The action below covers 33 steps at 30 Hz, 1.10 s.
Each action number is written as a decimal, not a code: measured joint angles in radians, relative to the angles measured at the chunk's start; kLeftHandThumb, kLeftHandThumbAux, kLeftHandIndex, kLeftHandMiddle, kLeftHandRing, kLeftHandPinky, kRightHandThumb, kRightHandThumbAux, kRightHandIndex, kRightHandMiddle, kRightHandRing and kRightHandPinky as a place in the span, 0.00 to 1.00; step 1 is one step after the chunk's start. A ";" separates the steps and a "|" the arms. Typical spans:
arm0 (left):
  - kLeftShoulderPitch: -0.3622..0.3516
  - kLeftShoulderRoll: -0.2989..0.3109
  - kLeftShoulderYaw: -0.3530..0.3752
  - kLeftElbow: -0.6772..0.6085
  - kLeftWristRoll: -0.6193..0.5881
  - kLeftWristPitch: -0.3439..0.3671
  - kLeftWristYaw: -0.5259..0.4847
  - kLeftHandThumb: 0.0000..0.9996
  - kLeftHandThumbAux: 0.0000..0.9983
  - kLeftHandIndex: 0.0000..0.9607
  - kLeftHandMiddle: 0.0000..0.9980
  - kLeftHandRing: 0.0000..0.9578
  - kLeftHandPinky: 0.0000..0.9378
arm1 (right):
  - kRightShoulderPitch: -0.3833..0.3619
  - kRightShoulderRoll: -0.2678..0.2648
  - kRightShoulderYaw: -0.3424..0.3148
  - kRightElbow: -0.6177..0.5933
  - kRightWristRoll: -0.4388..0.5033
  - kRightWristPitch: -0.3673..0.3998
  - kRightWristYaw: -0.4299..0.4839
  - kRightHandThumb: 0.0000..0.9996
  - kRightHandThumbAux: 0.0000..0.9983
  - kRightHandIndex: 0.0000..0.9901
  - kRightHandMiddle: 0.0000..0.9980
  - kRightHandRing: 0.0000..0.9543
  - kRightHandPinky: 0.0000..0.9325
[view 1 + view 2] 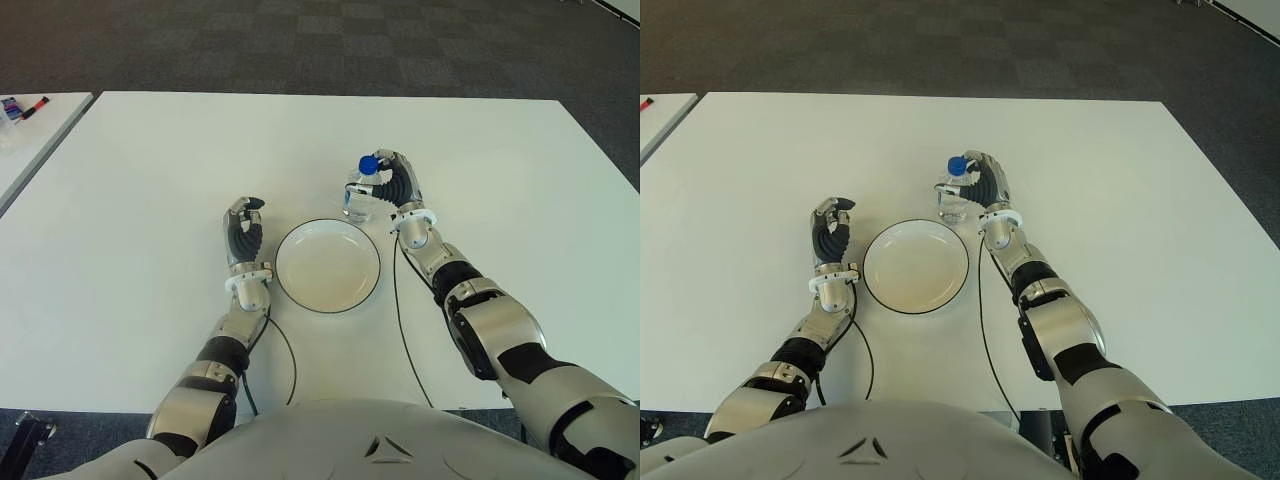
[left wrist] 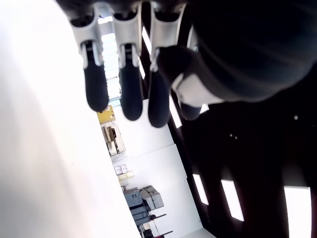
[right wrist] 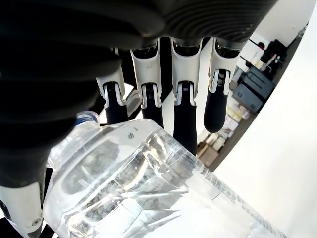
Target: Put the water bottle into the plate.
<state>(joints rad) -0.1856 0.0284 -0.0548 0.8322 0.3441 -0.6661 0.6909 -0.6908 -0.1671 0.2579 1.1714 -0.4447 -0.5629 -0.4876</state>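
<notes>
The water bottle, clear with a blue cap, stands upright on the white desk, just beyond the far right edge of the plate and outside its rim. The right hand is at the bottle's right side, fingers curled around the body; the right wrist view shows the clear bottle wall lying against the palm with four fingertips reaching past it, so the hand is closed on the bottle. Whether the bottle's base is touching the desk or slightly raised cannot be determined. The plate is white with a dark rim, lies flat on the desk between the two hands and holds nothing. The left hand shows just to the left of the plate, apart from its rim, fingers loosely bent and holding nothing; its wrist view shows only bare fingertips. A thin black cable runs along the desk beside the right forearm.
</notes>
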 measured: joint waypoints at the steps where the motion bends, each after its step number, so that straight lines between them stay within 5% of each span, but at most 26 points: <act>1: 0.000 0.000 0.000 0.001 -0.001 0.000 0.000 0.84 0.67 0.47 0.43 0.40 0.44 | 0.000 0.000 0.000 0.000 0.000 0.001 -0.001 0.84 0.68 0.47 0.44 0.54 0.61; 9: -0.004 0.001 0.000 0.006 -0.004 -0.003 0.006 0.84 0.67 0.47 0.43 0.39 0.41 | 0.000 0.003 -0.001 0.001 0.002 0.012 -0.005 0.84 0.68 0.43 0.48 0.59 0.70; 33: -0.016 0.005 -0.003 0.021 0.022 0.007 0.042 0.84 0.67 0.48 0.42 0.37 0.42 | 0.004 0.006 -0.005 0.003 0.008 0.020 -0.004 0.84 0.68 0.40 0.53 0.63 0.71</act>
<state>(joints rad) -0.2011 0.0331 -0.0581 0.8533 0.3663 -0.6587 0.7326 -0.6870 -0.1607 0.2532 1.1748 -0.4368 -0.5433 -0.4919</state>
